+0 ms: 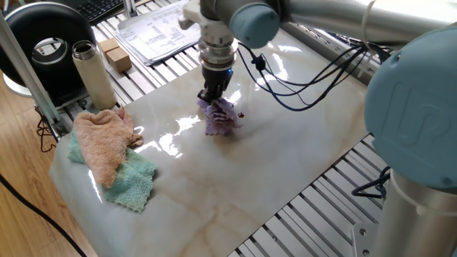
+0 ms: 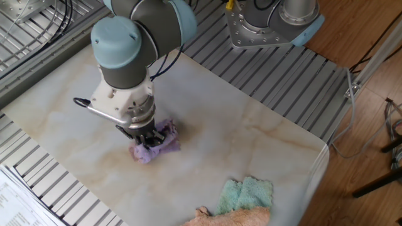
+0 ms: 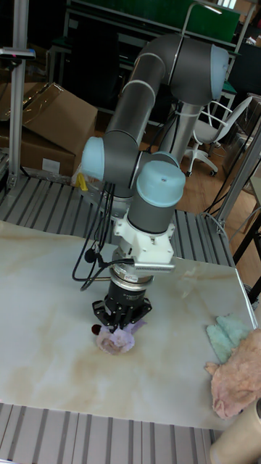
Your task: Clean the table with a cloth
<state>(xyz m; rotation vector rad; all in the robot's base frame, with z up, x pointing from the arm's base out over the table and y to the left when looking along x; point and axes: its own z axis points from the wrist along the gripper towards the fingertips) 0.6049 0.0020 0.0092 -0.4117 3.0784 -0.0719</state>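
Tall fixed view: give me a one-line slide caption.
UR5 gripper presses the lavender cloth onto the marble table, spare towels at the edge.

Wood-plank flooring [image 2: 370,81] surrounds a grey slatted metal frame [image 2: 295,75]. Behind it stand cardboard boxes [image 3: 43,127], a white office chair [image 3: 206,138] and green-topped shelving [image 3: 181,22], with glare from overhead lighting.

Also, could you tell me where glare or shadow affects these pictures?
One fixed view: bright white glare patches on the glossy cream marble table, left of the small lavender terry cloth and near the cables. Tall fixed view: dim background, evenly lit slab.
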